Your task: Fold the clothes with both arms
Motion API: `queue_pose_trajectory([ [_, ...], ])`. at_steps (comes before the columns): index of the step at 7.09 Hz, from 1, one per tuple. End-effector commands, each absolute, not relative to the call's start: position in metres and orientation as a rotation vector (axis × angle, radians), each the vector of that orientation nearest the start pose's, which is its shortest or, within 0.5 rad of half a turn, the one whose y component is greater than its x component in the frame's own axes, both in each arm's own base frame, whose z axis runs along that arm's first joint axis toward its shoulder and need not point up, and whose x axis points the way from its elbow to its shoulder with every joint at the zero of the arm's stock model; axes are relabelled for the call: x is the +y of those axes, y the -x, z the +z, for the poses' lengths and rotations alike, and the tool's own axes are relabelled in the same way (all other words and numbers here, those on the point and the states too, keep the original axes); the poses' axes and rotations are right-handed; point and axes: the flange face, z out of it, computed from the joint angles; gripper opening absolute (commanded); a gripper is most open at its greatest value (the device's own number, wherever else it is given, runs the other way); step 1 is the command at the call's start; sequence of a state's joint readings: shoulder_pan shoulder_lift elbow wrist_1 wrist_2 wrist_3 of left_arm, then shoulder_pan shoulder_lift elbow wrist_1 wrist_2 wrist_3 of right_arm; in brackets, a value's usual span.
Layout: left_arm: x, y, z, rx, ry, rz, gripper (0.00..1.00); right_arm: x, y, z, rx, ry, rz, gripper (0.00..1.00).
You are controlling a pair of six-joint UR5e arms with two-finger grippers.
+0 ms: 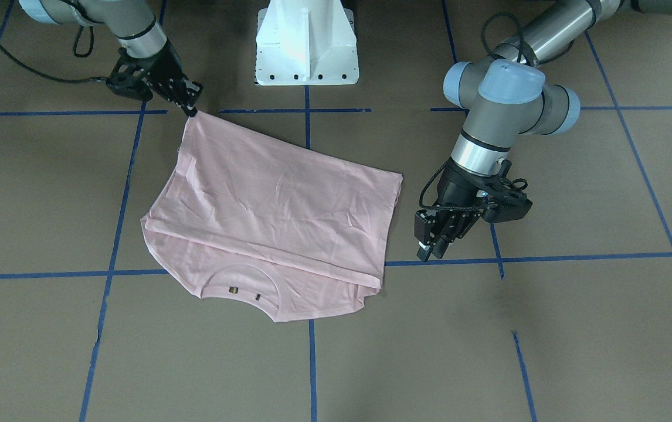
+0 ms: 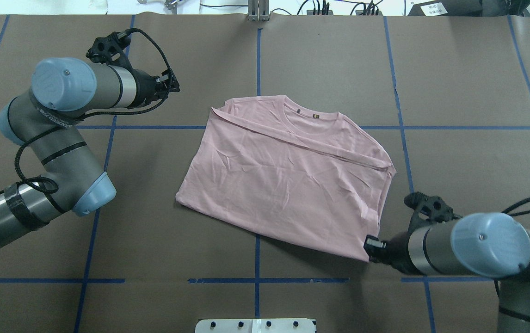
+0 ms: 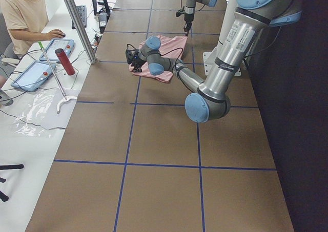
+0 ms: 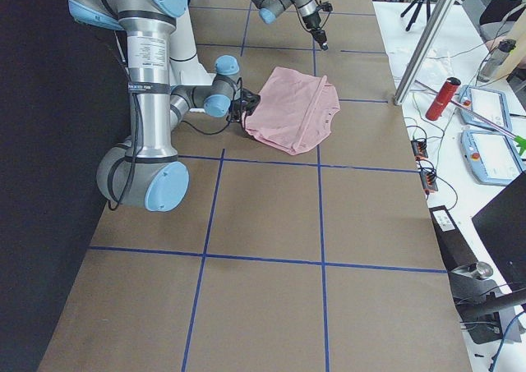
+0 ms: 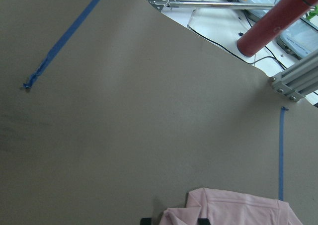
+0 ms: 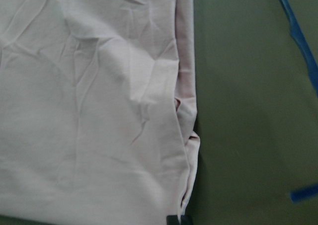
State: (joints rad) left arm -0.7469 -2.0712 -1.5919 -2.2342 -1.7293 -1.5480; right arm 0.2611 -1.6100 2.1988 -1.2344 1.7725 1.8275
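The pale pink T-shirt [image 1: 271,205] lies on the brown table, folded over itself, its ribbed collar [image 2: 313,118] on the far side; the print is hidden. My right gripper [image 1: 190,108] is shut on the shirt's near corner and holds it slightly raised; it also shows in the overhead view [image 2: 370,244]. The right wrist view shows the shirt [image 6: 89,86] close up. My left gripper [image 1: 430,249] hangs open and empty just beside the shirt's far left edge, apart from it; it also shows in the overhead view [image 2: 173,85]. The left wrist view shows the shirt's edge [image 5: 233,210] between its fingertips.
The white pedestal base [image 1: 306,47] stands at the robot's side of the table. Blue tape lines [image 2: 258,60] grid the table. Beyond the far edge are a red bottle [image 5: 273,21], a metal post [image 4: 427,52], tablets [image 3: 56,47] and a seated operator [image 3: 23,12].
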Motion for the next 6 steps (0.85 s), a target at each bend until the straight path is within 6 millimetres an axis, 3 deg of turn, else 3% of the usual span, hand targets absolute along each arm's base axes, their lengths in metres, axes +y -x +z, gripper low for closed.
queue_pose_trajectory([
  [1, -0.523, -0.408, 0.254, 1.248, -0.258, -0.452, 0.43, -0.146, 0.405, 0.331, -0.928, 0.309, 0.249, 0.00],
  [2, -0.512, -0.400, 0.239, 1.276, -0.266, -0.438, 0.43, -0.107, 0.407, 0.332, -0.903, 0.363, 0.185, 0.00],
  [3, -0.481, -0.391, 0.252, 1.279, -0.247, -0.416, 0.52, -0.084, 0.409, 0.327, -0.903, 0.386, 0.134, 0.40],
  [4, -0.459, -0.384, 0.251, 1.298, -0.195, -0.426, 0.81, -0.079, 0.410, 0.327, -0.900, 0.388, 0.126, 0.99],
  [5, -0.448, -0.384, 0.264, 1.298, -0.103, -0.432, 0.99, -0.090, 0.409, 0.325, -0.911, 0.376, 0.151, 1.00],
  [6, -0.434, -0.393, 0.262, 1.292, -0.061, -0.432, 0.99, -0.134, 0.393, 0.315, -0.956, 0.331, 0.243, 1.00],
])
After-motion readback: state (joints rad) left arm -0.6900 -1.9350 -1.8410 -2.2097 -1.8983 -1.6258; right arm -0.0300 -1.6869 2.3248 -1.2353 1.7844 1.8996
